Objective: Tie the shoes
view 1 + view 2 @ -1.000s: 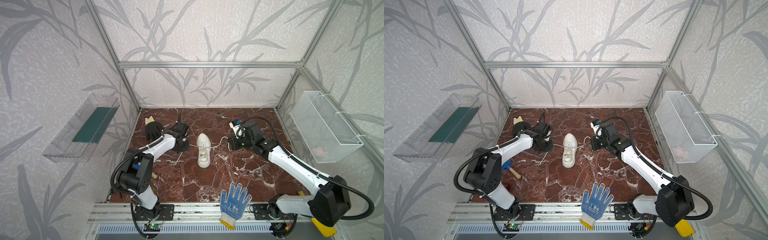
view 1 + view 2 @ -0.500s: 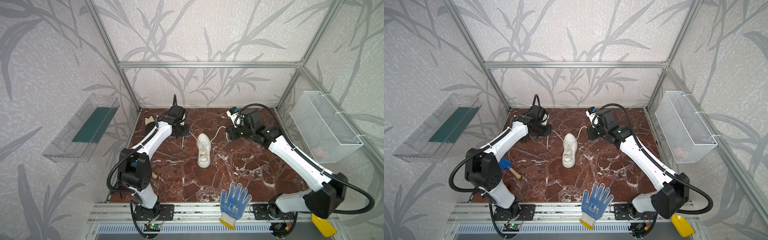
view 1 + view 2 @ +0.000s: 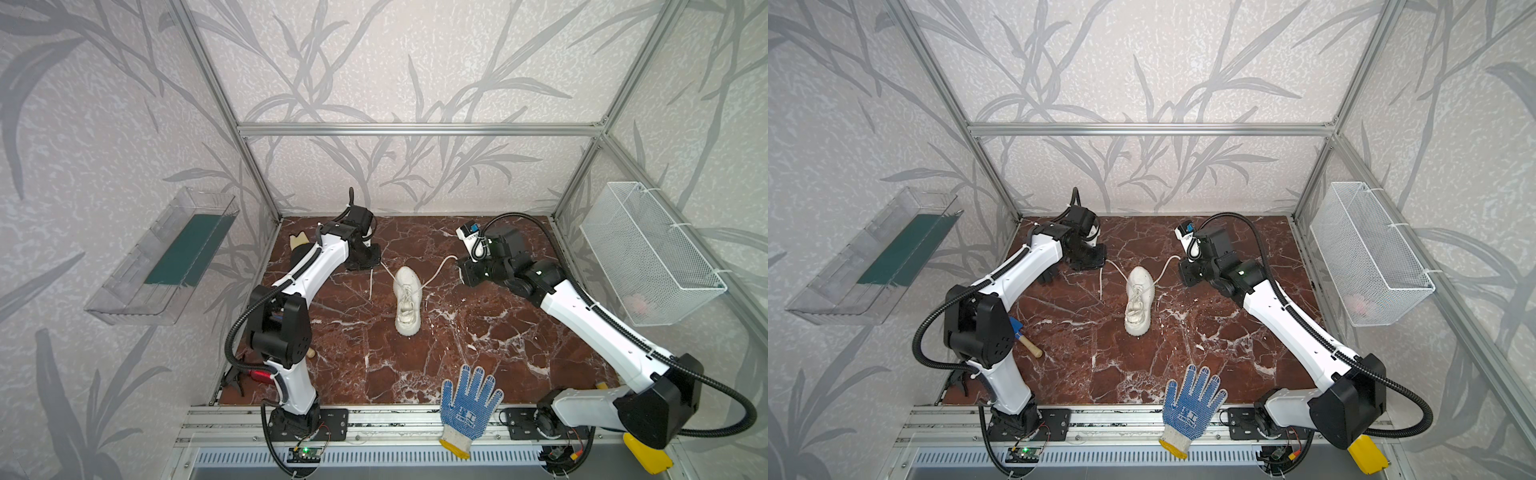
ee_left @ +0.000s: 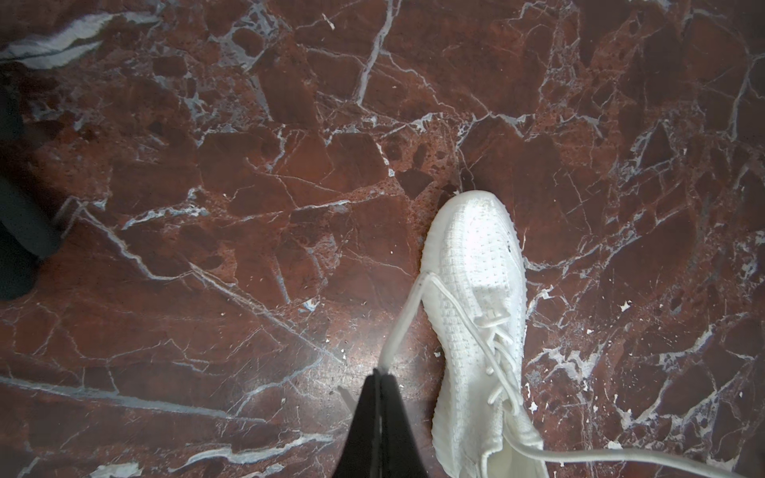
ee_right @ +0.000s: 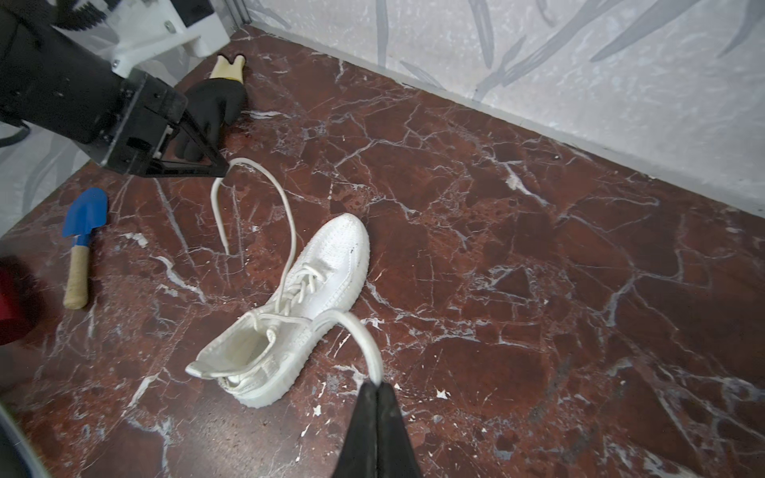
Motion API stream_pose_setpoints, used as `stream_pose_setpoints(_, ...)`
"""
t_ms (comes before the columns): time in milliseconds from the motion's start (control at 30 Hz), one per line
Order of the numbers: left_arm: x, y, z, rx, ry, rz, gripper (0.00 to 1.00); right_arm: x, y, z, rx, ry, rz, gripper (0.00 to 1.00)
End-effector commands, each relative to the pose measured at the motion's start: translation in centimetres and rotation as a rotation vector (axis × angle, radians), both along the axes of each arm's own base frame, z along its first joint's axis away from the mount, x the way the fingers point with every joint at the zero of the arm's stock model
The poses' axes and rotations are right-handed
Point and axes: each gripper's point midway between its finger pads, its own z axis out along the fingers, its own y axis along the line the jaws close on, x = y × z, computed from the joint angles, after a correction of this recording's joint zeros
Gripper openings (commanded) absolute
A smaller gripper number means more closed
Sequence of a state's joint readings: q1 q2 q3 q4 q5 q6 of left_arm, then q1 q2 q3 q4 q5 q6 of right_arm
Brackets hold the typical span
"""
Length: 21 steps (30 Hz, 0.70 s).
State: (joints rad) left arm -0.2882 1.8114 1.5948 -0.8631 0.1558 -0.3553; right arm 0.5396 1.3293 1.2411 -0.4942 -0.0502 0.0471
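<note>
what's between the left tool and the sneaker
Only a white lace: pinched in the shut left tool, it runs across to the sneaker above bare marble floor. The left wrist view shows it best.

a robotics lab cell: an aluminium frame (image 3: 415, 129) is boxing in the tabletop (image 3: 511, 357), two robot arms (image 3: 320, 266) sitting on its near rail (image 3: 386, 422).

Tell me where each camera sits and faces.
Top views: high at front, looking down on marble tabletop; left arm, right arm show.
Left wrist: behind left hand, shut on a lace, looking down at sneaker.
Right wrist: behind right hand, shut on other lace, facing sneaker and left hand.
Both wrist views share the sneaker.
</note>
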Motion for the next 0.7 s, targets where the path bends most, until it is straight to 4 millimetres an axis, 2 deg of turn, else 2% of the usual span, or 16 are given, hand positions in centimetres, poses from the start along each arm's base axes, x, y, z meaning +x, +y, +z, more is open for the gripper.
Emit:
stream_pose_setpoints(0, -0.5, 2.1, 1.2, 0.048, 0.017, 0.04, 0.0, 0.8, -1.7, 1.7, -0.054, -0.078, -0.066, 0.0)
stream_pose_setpoints(133, -1.3, 3.8, 1.7, 0.07, 0.012, 0.065, 0.0, 1.4, -3.6, 0.8, -0.132, -0.072, -0.153, 0.0)
stream_pose_setpoints(333, -3.8, 5.9, 1.9, 0.091, 0.021, 0.104, 0.0, 2.4, -6.7, -0.7, -0.158, 0.004, -0.296, 0.0)
stream_pose_setpoints(500, -5.7, 7.4, 2.3, 0.104, 0.017, 0.143, 0.0, 2.4, -7.7, -2.1, -0.183, 0.046, -0.333, 0.0)
stream_pose_setpoints(667, -7.8, 8.1, 2.8, 0.115, 0.026, 0.151, 0.0, 2.5, -8.0, -4.1, -0.21, 0.112, -0.346, 0.0)
